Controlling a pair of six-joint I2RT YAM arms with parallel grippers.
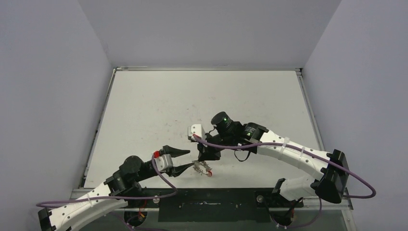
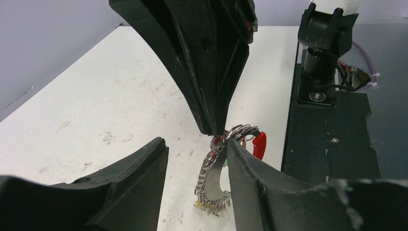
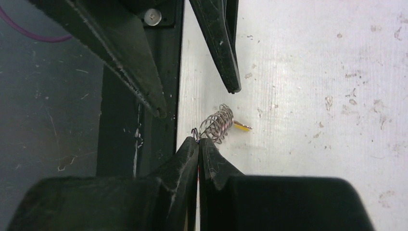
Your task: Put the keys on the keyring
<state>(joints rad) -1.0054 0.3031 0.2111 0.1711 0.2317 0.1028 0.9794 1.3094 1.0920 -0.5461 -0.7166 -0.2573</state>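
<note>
Right gripper (image 3: 198,140) pinches shut on the wire keyring (image 2: 207,168) (a red piece on its rim), between the spread fingers of the left gripper (image 1: 191,159).

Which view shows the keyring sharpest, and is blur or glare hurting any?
Left wrist: the thin silvery wire keyring is close and sharp, with a bright glint on the metal. Right wrist: sharp but small, no glare. Top external: evenly lit, ring tiny.
</note>
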